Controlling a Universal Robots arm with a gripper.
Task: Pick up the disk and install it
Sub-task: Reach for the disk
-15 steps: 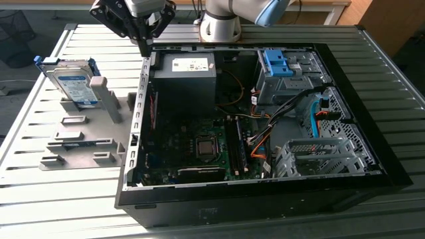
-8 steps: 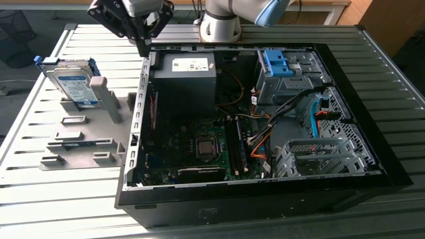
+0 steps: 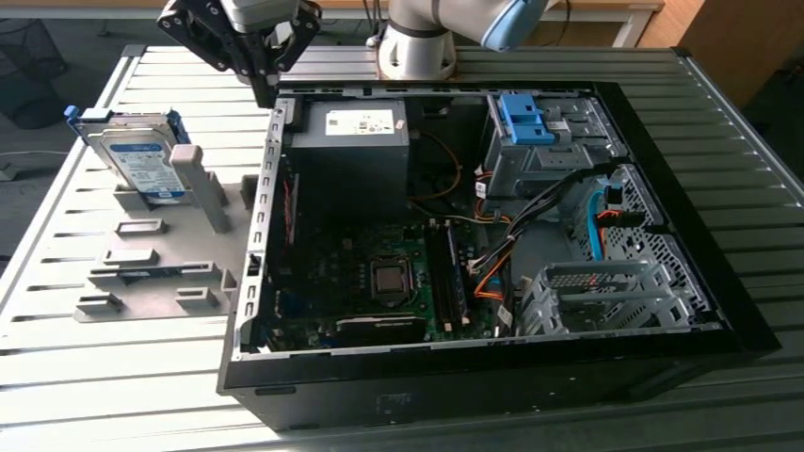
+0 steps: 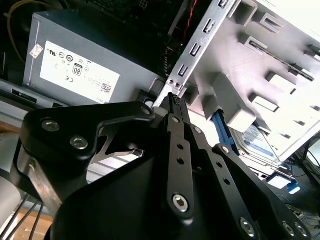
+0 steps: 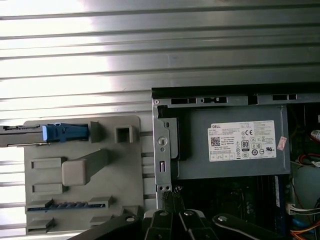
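slatted metal bench (image 3: 113, 386) across the whole exterior view, bright with glare on its ribs. in the upper left of the exterior view, the disk (image 3: 136, 155): flat silver drive, white and light-blue label on its face, blue plastic frame round its edges. standing on edge in a slot of a grey fixture (image 3: 164, 273), untouched and outside the case. disk label (image 4: 260, 142) visible past the fixture's blocks in the second wrist view. edge-on in the first wrist view, with the blue frame end (image 5: 65, 132) beside a grey block.

end effector (image 3: 264, 92) at the top of the exterior view, a little right of the disk and well apart from it. hanging over the back corner of the open computer case (image 3: 735, 330). fingertips pressed together with nothing between them, likewise in both wrist views (image 4: 172, 100) (image 5: 170, 194), close to the case's perforated metal edge.

tall grey post (image 3: 201, 188) of the fixture just in front of the disk, covering part of the label. inside the case, a grey power supply (image 3: 358, 141) next to the end effector and a motherboard (image 3: 377, 273) lower down. blue latch bracket (image 3: 522, 118) on the grey bay in the upper right, tangled cables (image 3: 503, 254) below it. metal drive cage (image 3: 603, 297) at lower right. case side wall between disk and bay.
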